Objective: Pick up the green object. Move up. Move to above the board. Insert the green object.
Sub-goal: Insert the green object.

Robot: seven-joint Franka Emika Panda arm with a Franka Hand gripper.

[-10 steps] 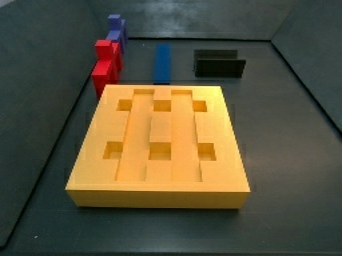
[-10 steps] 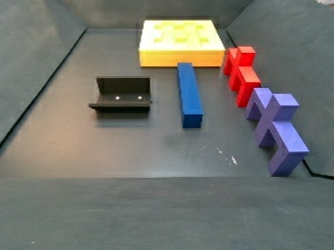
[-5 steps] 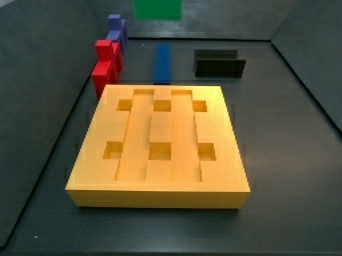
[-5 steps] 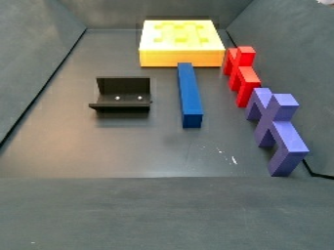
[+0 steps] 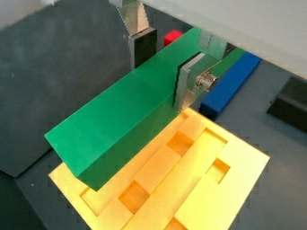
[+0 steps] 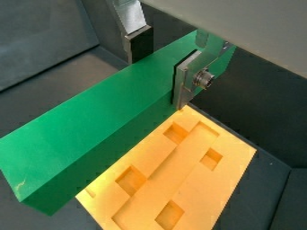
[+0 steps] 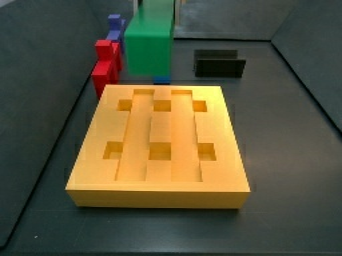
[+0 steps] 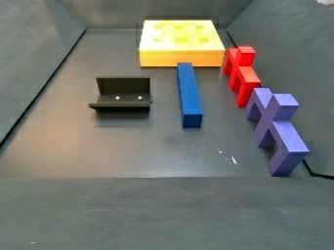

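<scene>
One green bar (image 5: 120, 121), clamped between the tool (image 5: 162, 63)'s silver fingers (image 5: 189, 76), hangs above the orange board (image 5: 192, 180), its long axis apparently running along the board's grooves.

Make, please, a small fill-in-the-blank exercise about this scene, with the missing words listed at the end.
1. The hand is shut on the ______ object.
2. In both wrist views, the orange-yellow thing below the held bar is the ______.
3. The board has ______ square holes on top.
4. In a side view, the long bar lying on the floor between the fixture and the red blocks is ______.

Missing words: green; board; six; blue
</scene>
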